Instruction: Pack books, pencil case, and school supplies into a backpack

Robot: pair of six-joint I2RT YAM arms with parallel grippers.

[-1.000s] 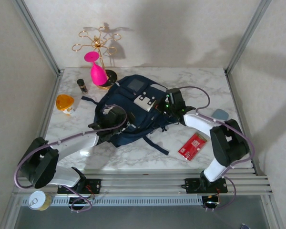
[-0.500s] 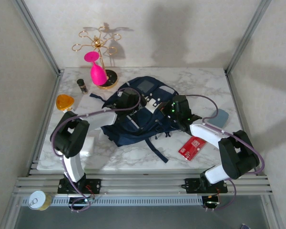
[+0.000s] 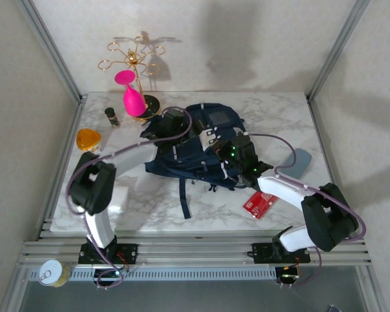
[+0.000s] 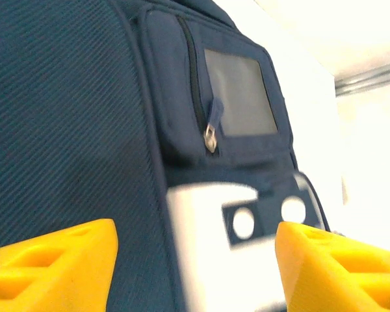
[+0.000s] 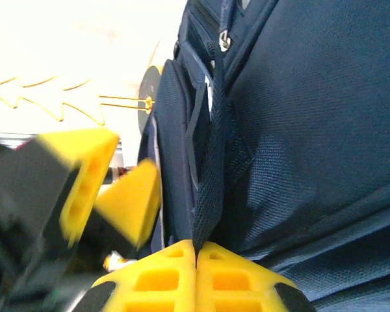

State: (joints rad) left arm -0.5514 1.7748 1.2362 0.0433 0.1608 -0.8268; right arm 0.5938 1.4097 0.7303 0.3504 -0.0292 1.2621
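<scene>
pink glass [image 3: 131,96], gold stand [image 3: 134,60] behind navy backpack [image 3: 195,159], red packet [image 3: 260,202] nearby

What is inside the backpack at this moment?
The backpack presents outer fabric and pocket fronts, so its inside is covered. The red packet and the grey-blue pouch lie outside it on the table, to its right. Whether books are inside cannot be told.

Matt woven cloth backpack [image 4: 65,130], seemingly glossy marble table [image 3: 273,114].
</scene>
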